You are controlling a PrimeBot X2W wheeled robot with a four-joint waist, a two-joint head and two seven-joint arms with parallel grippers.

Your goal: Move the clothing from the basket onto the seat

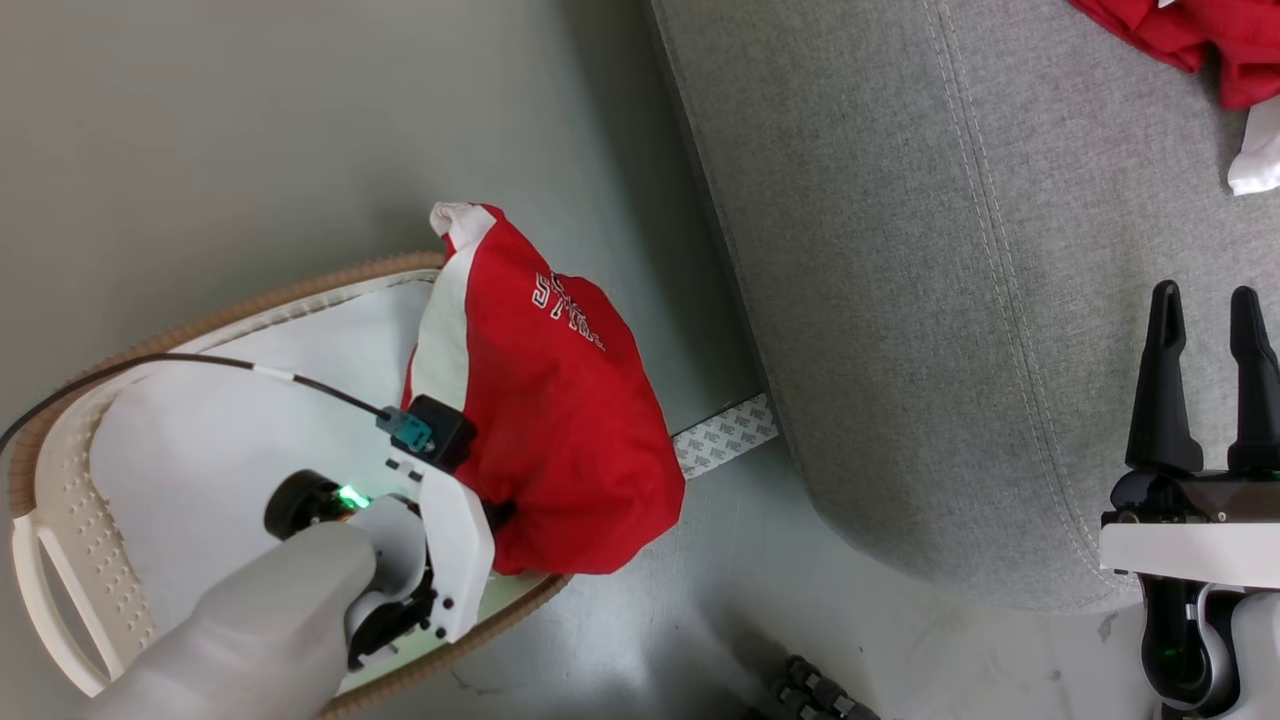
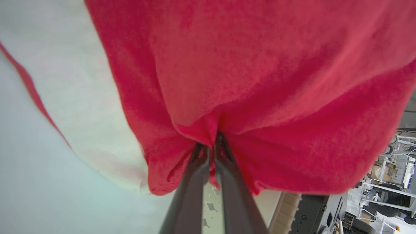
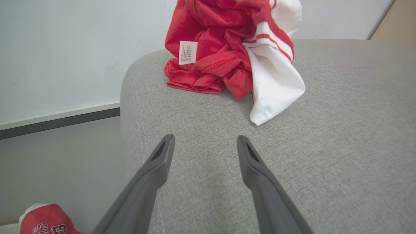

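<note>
Left end effector [image 2: 211,143]: clenched on the red garment [image 1: 550,420]. In the left wrist view both dark fingers [image 2: 191,182] sit nearly together with a fold of red cloth pinched between the tips. From the head view the tips are buried in the cloth at the garment's lower edge.

Red garment: bunched in a mound at the end of the basket [image 1: 70,520] nearest the seat [image 1: 900,250]. It hangs over the tan rim on that side. White side panel and white block lettering face up, and a white cuff or hem pokes out past the rim at the top.

Basket: on the grey floor [image 1: 250,120], just beside the seat's rounded corner and not touching it. A plain white pad [image 1: 220,430] lines the inside. A black cable [image 1: 200,362] runs across it to the left wrist.

Right end effector [image 1: 1205,300]: released, fingers spread, nothing between them. It hovers over the seat near its front edge, and the right wrist view shows bare grey weave under the tips.

Second garment [image 3: 221,52]: crumpled red and white heap lying on the seat near its far rounded edge. A small white tag shows, and a white panel with a red stripe trails toward the seat's middle. It is well apart from the right end effector.

A patterned tape strip [image 1: 725,435] lies on the floor between the basket and the seat's base.
</note>
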